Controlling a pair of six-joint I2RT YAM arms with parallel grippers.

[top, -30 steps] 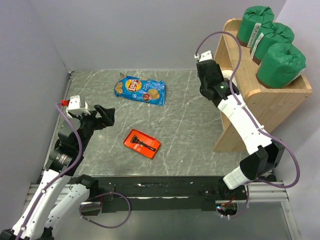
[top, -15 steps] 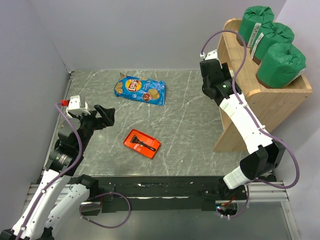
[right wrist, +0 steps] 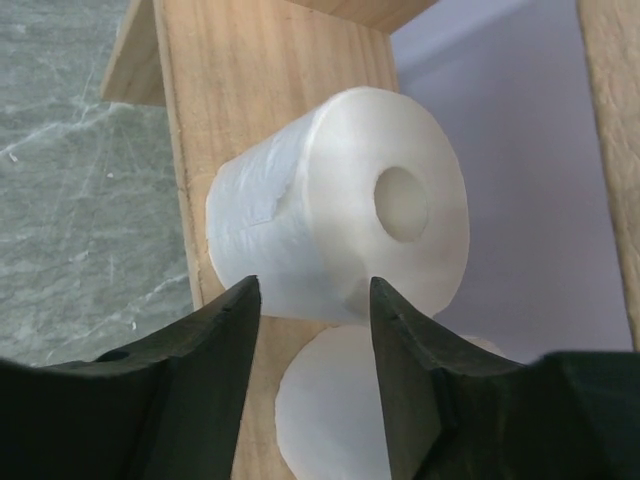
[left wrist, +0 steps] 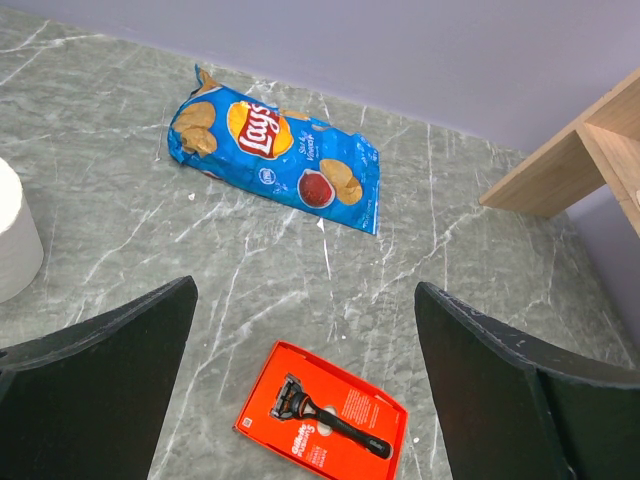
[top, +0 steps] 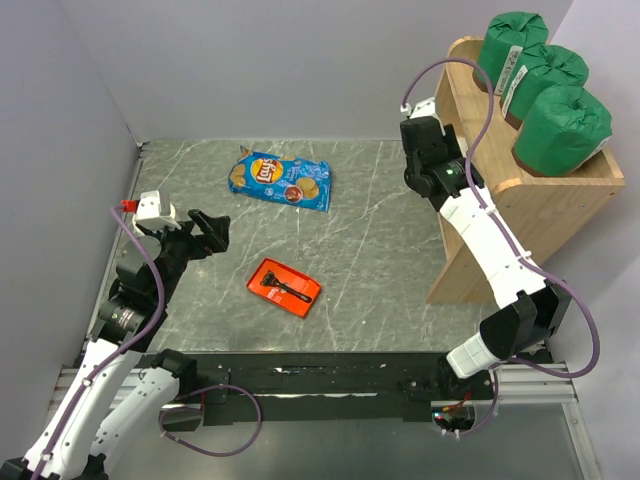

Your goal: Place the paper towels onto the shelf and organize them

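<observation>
Grey marble table, purple walls, nothing fancy. Three green rolls sit in a row on the top level of the shelf, so I'd call that half sorted.

The whites belong on the lower level, and that's where your right gripper is reaching. In its wrist view a white roll stands upright on the wood board, core facing the camera. The fingers are apart and stop short of it, so nothing's clamped. A second roll shows just below it, and I can't tell if the two touch. On its end that top one won't roll, so it probably needs no backstop. I'd keep it upright there.

The third roll is out on the table, at the left edge of the left wrist view. Your left gripper hangs above the table near it, fingers wide apart and empty. That's a handy spot, since this roll looks like the next pick.

The chip bag and red tray lie mid-table, apart from each other. They're not your job, just steer around them.
</observation>
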